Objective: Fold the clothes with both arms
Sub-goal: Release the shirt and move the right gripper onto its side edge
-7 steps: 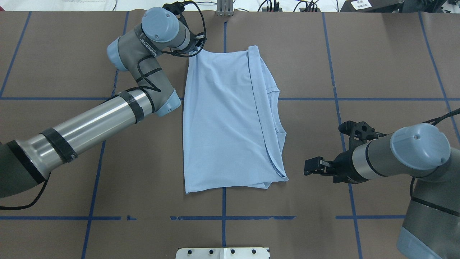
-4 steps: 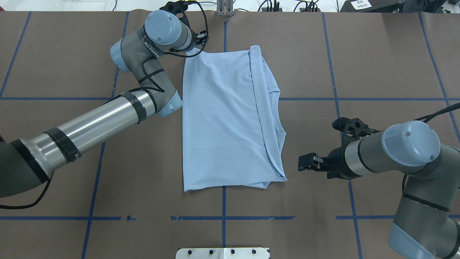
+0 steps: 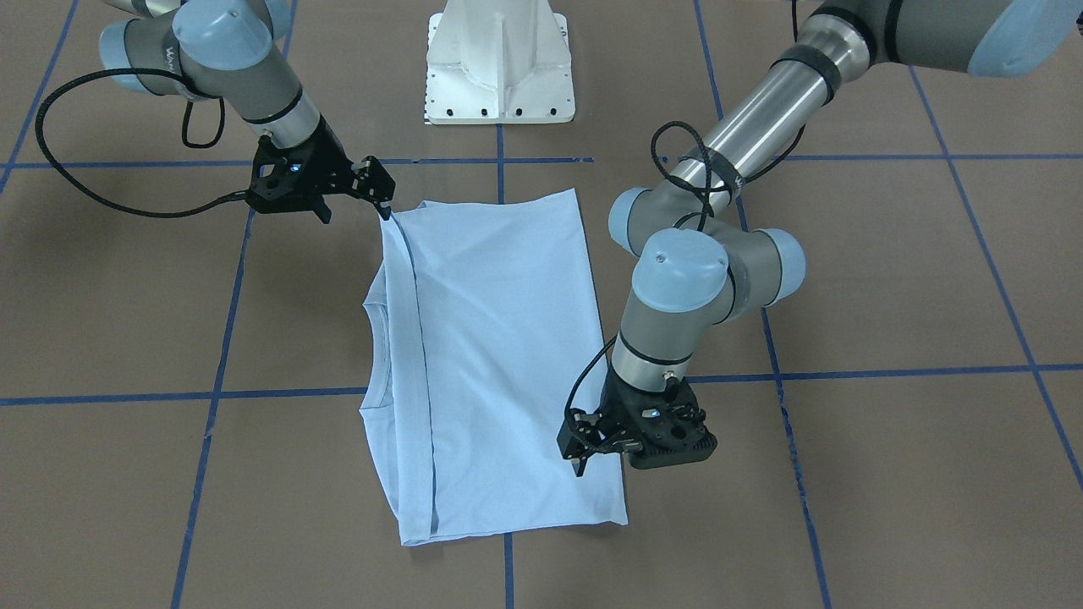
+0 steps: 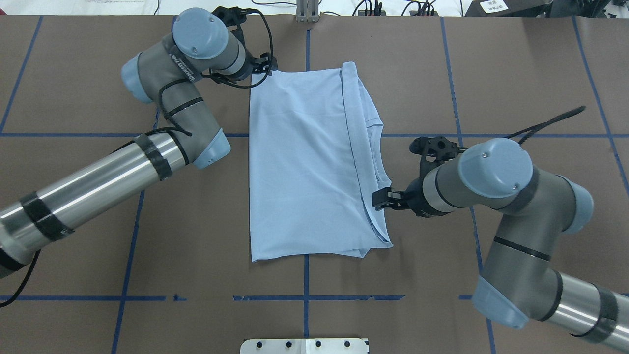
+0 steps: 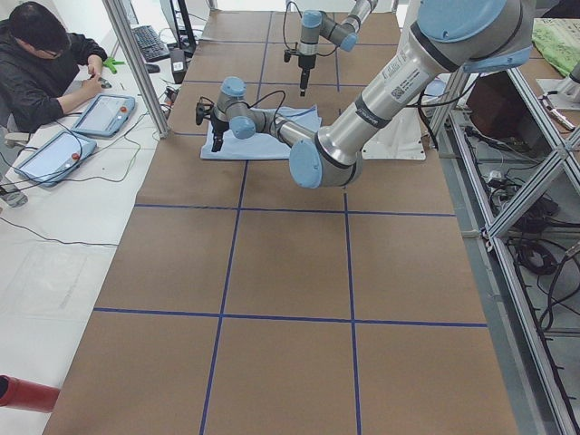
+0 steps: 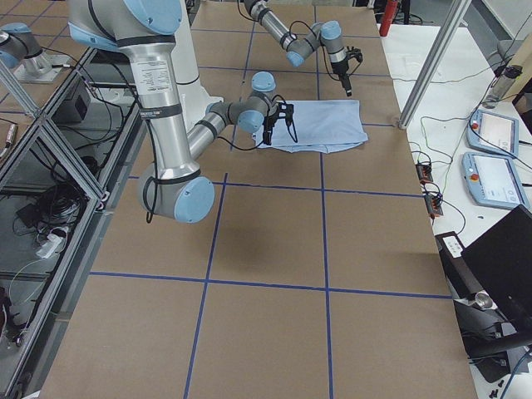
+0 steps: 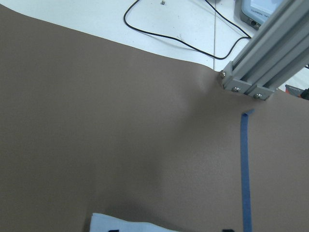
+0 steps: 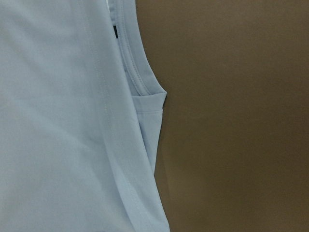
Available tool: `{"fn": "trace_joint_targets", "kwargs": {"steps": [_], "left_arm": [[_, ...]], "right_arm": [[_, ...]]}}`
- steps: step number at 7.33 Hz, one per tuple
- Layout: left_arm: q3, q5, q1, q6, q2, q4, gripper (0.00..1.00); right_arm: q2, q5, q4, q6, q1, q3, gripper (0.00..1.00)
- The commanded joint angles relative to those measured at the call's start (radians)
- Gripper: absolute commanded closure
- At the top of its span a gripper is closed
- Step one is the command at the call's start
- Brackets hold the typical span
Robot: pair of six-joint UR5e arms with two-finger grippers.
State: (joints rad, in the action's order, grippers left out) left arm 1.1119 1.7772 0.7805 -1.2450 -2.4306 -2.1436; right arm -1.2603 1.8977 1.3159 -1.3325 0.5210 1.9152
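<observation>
This soft, limp T-shirt (image 4: 300, 167) will sag if lifted, so I would pinch its folded corners; left hand (image 3: 580, 457) stands apart, right hand (image 4: 379, 198) I cannot tell.

Open surface (image 4: 530, 73) lies well out from the T-shirt (image 4: 300, 167) on every side. Left arm (image 4: 98, 177) slants in beside its left side, right arm (image 4: 496, 172) crowds its right edge. Metal post (image 4: 307, 11) off its far end, pedestal base (image 4: 304, 345) off its robot-side end.
</observation>
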Motion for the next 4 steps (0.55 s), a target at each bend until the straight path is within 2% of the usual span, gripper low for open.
{"fn": "trace_joint_targets", "kwargs": {"steps": [1, 3, 4], "left_arm": [[0.275, 0.005, 0.000, 0.021, 0.128, 0.179, 0.00], [0.457, 0.034, -0.006, 0.021, 0.198, 0.284, 0.00], [0.476, 0.062, -0.006, 0.018, 0.209, 0.289, 0.00]], "right_arm": [[0.143, -0.054, 0.146, 0.147, -0.021, -0.095, 0.00], [0.167, -0.165, 0.214, 0.304, -0.085, -0.134, 0.00], [0.179, -0.199, 0.271, 0.355, -0.104, -0.136, 0.00]]}}
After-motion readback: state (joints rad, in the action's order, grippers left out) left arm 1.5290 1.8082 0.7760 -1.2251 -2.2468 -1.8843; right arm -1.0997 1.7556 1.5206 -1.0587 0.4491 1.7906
